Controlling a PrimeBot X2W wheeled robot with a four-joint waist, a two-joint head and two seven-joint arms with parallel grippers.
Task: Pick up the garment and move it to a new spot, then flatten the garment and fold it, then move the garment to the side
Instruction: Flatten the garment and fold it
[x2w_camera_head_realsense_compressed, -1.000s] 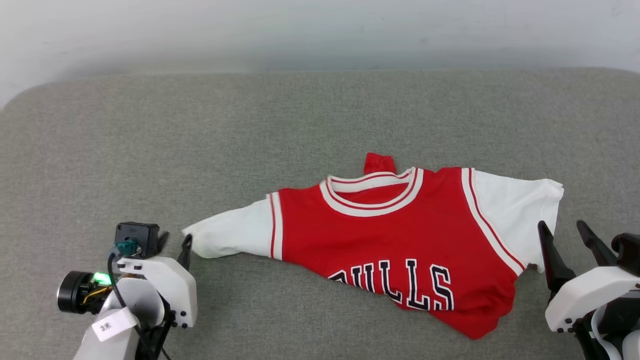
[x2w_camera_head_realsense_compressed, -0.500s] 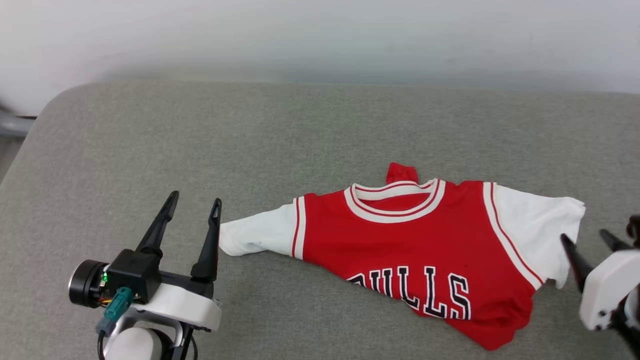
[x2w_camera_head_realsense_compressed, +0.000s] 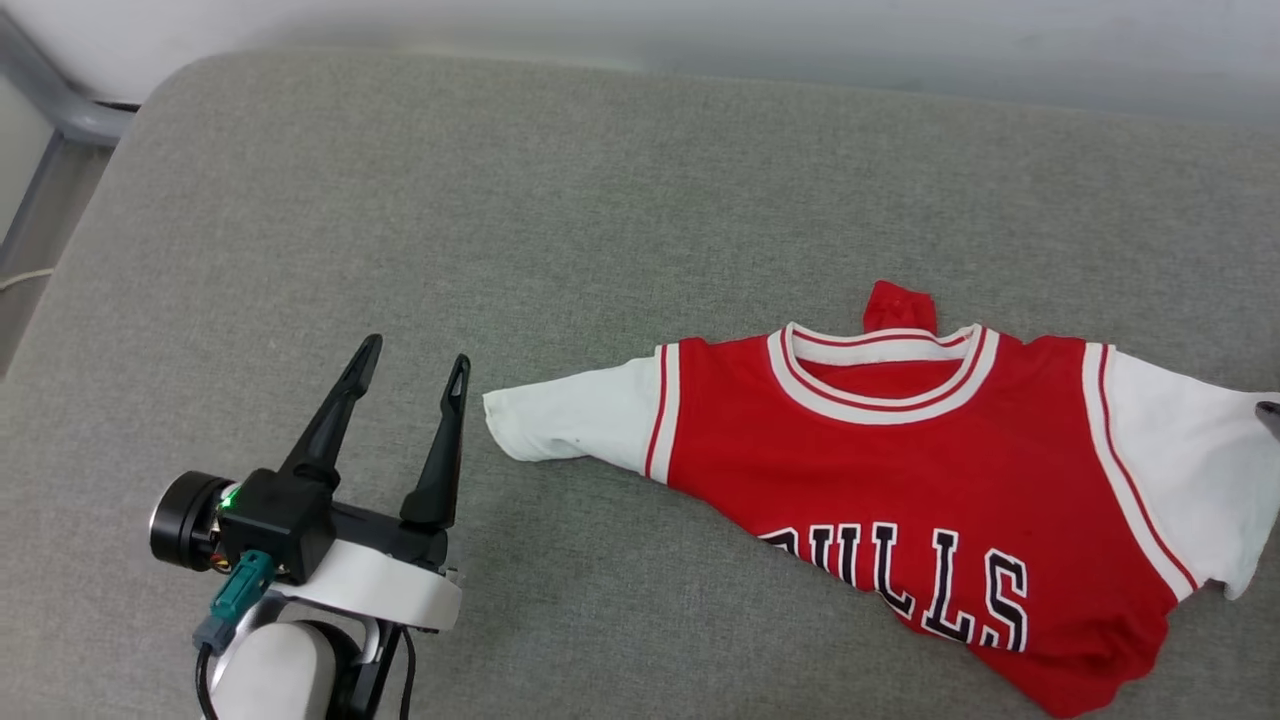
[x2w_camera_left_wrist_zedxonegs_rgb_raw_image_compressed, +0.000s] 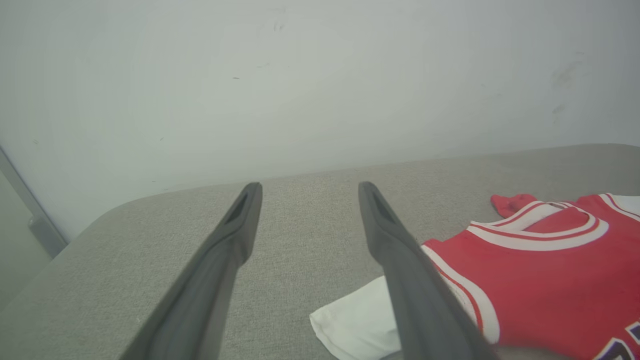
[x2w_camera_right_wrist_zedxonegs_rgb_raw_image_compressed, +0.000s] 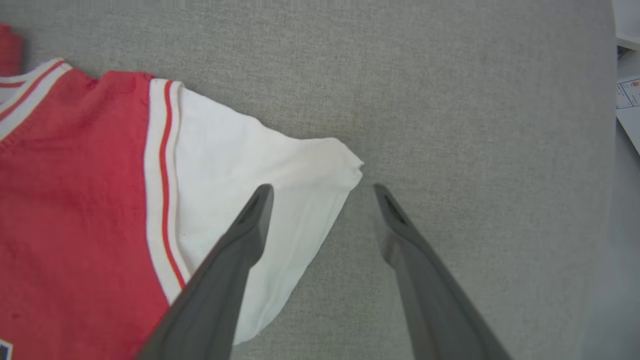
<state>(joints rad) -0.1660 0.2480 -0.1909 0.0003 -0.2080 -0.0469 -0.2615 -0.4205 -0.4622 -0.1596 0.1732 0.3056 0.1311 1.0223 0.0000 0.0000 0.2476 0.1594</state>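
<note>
Garment (x2w_camera_head_realsense_compressed: 900, 470), rumpled red-and-white jersey knit

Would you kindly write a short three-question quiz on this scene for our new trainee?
1. Which part of the garment lies nearest the right end effector? A collar; B white sleeve; C lettering.
2. True or false: the left end effector is closed on the garment.
3. What colour is the padded surface under the garment?
Key: 1 B; 2 false, it stands open and holds nothing; 3 grey.
</note>
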